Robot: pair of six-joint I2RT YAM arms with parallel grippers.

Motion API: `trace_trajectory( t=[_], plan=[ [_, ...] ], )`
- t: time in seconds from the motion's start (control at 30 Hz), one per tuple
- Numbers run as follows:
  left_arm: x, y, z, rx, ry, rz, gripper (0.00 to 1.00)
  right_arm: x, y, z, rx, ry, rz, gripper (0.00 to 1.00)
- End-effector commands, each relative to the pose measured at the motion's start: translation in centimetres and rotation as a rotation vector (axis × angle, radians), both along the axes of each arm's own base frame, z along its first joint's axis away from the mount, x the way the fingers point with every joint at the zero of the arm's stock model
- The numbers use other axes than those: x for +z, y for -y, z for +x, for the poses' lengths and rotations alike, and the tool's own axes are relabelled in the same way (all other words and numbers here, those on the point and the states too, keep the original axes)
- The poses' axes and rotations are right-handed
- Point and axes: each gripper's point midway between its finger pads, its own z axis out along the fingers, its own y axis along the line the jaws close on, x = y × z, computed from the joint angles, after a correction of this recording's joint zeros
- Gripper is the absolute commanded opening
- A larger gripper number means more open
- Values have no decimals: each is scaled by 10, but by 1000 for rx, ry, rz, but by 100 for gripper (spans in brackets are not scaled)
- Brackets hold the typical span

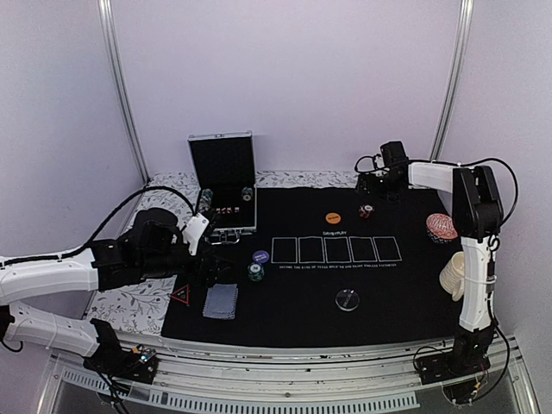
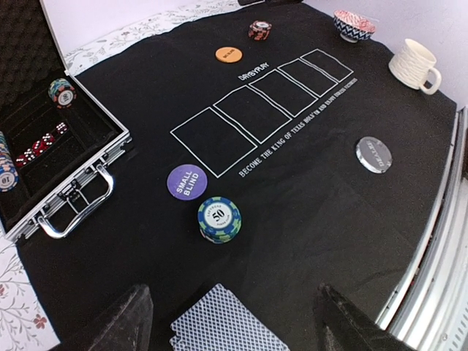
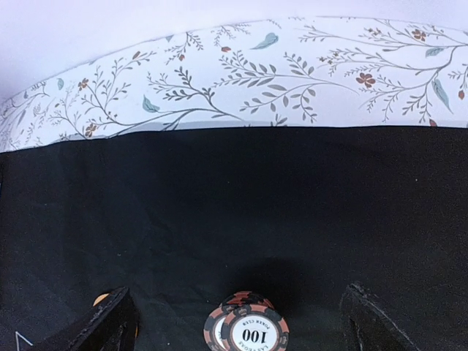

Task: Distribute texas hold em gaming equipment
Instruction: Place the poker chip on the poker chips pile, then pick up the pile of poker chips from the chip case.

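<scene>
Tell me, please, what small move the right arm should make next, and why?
Probably lift the right gripper straight up and away. Its jaws stand wide open above and behind the red-black chip stack, which rests on the black mat touching neither finger, so the stack looks placed. A vertical retreat seems least likely to knock it.

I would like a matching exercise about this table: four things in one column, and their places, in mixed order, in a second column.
Things
1. cards
2. red-black chips
3. clear disc
4. red dice

Places
A. inside the open case
B. beside the orange disc
C. alone, on the near right of the printed rectangles
D. beside the red triangle

Pairs: 1-D, 2-B, 3-C, 4-A
</scene>
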Motion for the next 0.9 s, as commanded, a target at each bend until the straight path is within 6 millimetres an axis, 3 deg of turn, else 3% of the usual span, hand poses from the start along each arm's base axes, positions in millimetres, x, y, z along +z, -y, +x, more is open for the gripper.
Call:
trace_trajectory(
  t=[0.0,0.33,0.57,0.63,0.67,0.7,0.87],
  plan=[
    [-3,-2,4,-1,3,-1,77,-30,12,-6,-12,-65,-195,99],
    [-8,2,3,-23,-15,6,78,-42,8,-2,7,-92,-277,100],
    [-5,1,3,-17,-5,1,78,-43,-2,-5,37,-93,-273,79],
    [-4,1,3,-19,-4,0,78,-43,-4,-6,42,-95,-267,77],
    [-4,1,3,-19,-5,1,78,-61,-5,-8,48,-125,-275,77],
    [-4,1,3,-19,-6,2,78,-64,-5,-9,49,-131,-277,76],
    [-6,1,2,-20,-8,2,78,-70,-8,-11,56,-141,-274,76]
  ],
)
